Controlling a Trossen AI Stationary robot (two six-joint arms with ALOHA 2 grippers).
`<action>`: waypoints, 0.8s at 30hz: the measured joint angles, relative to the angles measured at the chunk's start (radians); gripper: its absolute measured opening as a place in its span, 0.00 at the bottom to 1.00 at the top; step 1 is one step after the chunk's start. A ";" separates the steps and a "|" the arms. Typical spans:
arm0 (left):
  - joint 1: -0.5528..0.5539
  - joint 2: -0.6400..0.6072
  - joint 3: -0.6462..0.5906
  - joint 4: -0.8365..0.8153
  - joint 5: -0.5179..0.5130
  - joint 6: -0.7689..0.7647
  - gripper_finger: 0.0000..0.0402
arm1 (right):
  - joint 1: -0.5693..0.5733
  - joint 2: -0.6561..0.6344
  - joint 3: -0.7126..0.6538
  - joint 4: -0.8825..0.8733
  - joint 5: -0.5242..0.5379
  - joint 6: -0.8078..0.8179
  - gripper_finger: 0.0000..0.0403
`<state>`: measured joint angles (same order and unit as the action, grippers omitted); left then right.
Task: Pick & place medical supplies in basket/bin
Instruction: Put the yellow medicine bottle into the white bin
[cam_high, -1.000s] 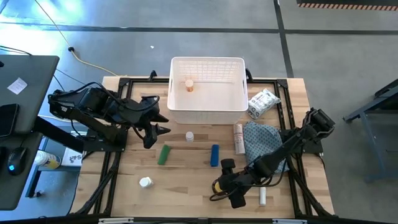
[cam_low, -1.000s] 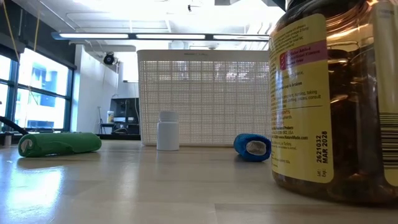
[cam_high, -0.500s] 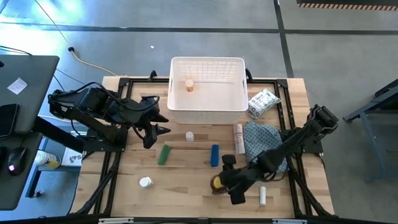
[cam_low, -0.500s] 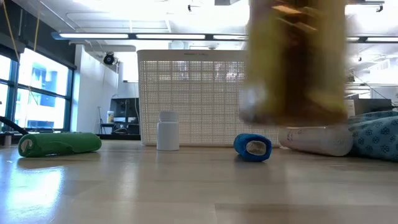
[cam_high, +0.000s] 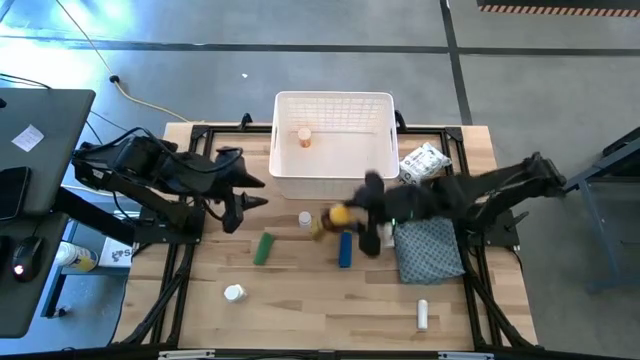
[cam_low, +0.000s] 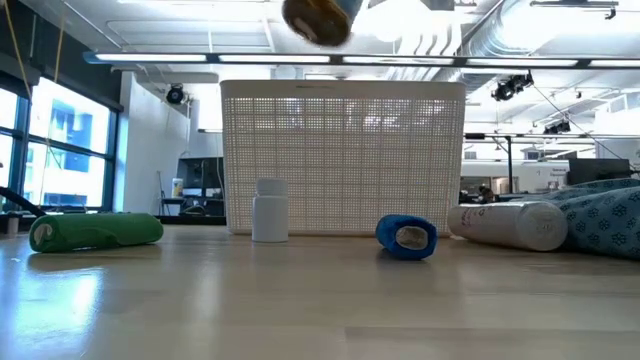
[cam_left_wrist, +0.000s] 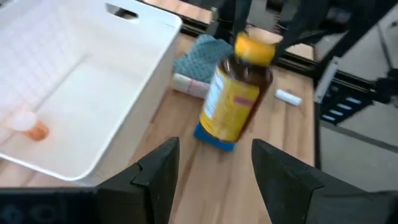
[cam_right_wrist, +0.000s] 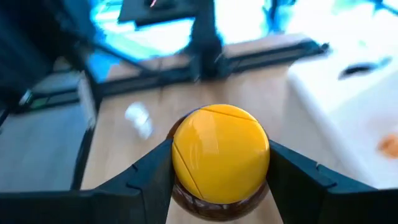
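The right gripper (cam_high: 352, 213) grasps the amber bottle (cam_high: 330, 219) above the desk's middle, just before the bin (cam_high: 333, 176). One small item (cam_high: 304, 137) lies inside; most supplies remain outside. The left gripper (cam_high: 243, 191) waits unclenched near the left edge.

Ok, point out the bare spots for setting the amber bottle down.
Basket floor is bare except the small orange-capped vial. Table is open between white pill bottle and white tube. Crowded around blue piece, patterned cloth.
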<state>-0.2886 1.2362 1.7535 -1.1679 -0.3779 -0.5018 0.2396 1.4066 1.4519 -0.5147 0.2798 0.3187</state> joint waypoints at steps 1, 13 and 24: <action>0.000 -0.001 0.000 0.000 -0.013 0.000 0.58 | -0.029 0.007 0.047 -0.031 0.000 -0.014 0.53; 0.001 -0.011 0.000 0.054 -0.261 0.035 0.58 | -0.413 0.100 0.256 -0.155 -0.019 -0.113 0.53; 0.189 -0.018 0.000 0.225 -0.152 0.219 0.58 | -0.612 0.314 0.254 -0.093 -0.100 -0.144 0.53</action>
<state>-0.0991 1.2183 1.7531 -0.9425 -0.5297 -0.2831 -0.3721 1.7205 1.7057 -0.6074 0.1800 0.1749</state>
